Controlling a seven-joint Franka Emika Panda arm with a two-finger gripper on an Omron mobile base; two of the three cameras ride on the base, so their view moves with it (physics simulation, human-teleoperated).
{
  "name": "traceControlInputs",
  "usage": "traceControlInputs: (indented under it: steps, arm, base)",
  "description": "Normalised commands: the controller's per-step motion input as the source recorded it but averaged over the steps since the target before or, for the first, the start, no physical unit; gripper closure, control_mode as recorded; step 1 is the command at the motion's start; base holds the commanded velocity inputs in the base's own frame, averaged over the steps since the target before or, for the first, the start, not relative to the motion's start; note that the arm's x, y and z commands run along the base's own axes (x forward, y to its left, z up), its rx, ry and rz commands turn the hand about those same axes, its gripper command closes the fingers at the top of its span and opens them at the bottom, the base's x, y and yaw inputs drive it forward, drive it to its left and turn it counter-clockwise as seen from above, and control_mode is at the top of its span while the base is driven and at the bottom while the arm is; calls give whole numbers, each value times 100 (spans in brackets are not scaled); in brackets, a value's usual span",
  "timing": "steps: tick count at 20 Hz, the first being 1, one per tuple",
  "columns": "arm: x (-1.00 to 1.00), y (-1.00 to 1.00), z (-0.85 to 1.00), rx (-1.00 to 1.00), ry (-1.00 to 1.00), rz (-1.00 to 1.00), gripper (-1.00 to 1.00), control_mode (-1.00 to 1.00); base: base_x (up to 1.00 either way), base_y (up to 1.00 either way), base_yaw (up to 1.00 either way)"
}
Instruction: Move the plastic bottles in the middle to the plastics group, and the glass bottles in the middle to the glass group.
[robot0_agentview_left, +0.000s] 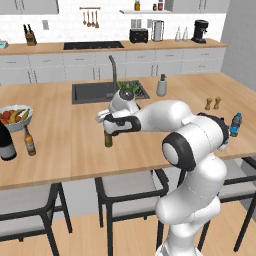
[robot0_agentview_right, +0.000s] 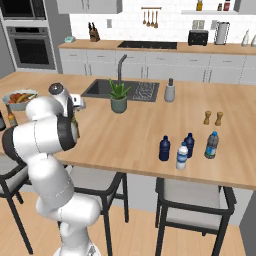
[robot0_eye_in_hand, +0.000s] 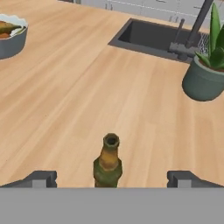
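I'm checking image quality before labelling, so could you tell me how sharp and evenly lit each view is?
Left base view: soft, even light, faint shadows; small things like the amber bottle look blurry. Right base view: similar, the blue bottles are coarse. Hand view: the olive-green bottle between the open gripper is fairly crisp, no glare.

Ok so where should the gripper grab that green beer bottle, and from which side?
Take the green bottle by its neck or shoulder, coming down from above. It stands upright, and the open gripper already has a finger on either side of it.
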Motion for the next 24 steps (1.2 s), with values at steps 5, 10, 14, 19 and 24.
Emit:
traceControlInputs:
  steps: [5,10,14,19,24]
  arm:
    - [15,8,-20,9,3,0,-100,-100]
    - [25,14,-25,4,10,0,-100,-100]
    - [21,2,-12,0,7,0,-100,-100]
    - [5,0,-7,0,6,0,-100,-100]
    - [10,5,-16,0,5,0,-100,-100]
  base:
    - [0,0,0]
    - [0,0,0]
    - [0,0,0]
    - [0,0,0]
    - [0,0,0]
